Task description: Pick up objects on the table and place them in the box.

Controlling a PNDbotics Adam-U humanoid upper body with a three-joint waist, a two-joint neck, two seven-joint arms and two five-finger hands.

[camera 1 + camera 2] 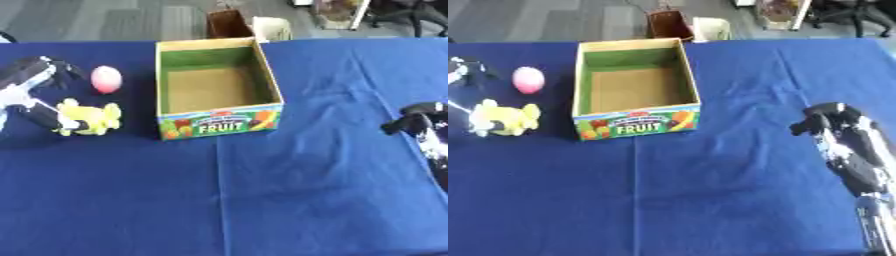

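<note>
An open cardboard box point(220, 121) with a "FRUIT" label on its front wall stands at the table's far middle, and nothing shows inside it. A yellow plush toy point(93, 117) lies to the left of the box. A pink egg-shaped object point(106, 79) sits just behind the toy. My left hand point(39, 75) comes in from the left edge with its fingers spread near the pink object. Its thumb point(51, 119) lies against the toy's left side. My right hand point(833, 122) hangs above the cloth at the right, relaxed and holding nothing.
A blue cloth point(262, 190) covers the whole table, with wrinkles to the right of the box. Beyond the far edge stand a brown bin point(229, 23) and a pale object point(273, 27). Chair legs show at the top right.
</note>
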